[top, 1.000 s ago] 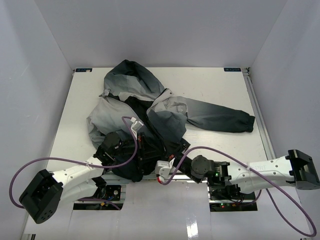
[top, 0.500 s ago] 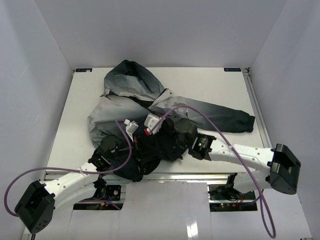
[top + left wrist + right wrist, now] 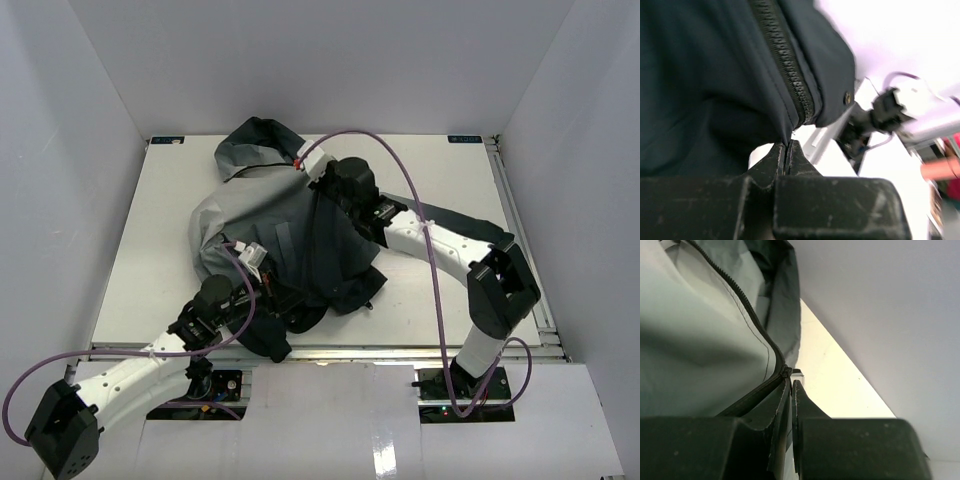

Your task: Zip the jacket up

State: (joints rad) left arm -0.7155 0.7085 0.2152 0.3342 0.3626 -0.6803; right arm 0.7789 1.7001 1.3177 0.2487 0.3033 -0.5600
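The jacket lies mid-table with its front up, light grey fading to dark charcoal at the near hem, hood at the far end. My left gripper is shut on the dark bottom hem, just below the lower end of the zipper, whose teeth are closed. My right gripper sits at the collar end. In the right wrist view its jaws are shut, with the zipper slider at their tips. Closed zipper teeth run back from the slider.
The white table sits inside grey walls. One jacket sleeve stretches right, under my right forearm. Purple cables loop above both arms. A metal rail runs along the table's right edge.
My right gripper has travelled from the near hem up the jacket front to the collar, and the front has drawn closed and flat behind it. My left gripper stayed at the hem.
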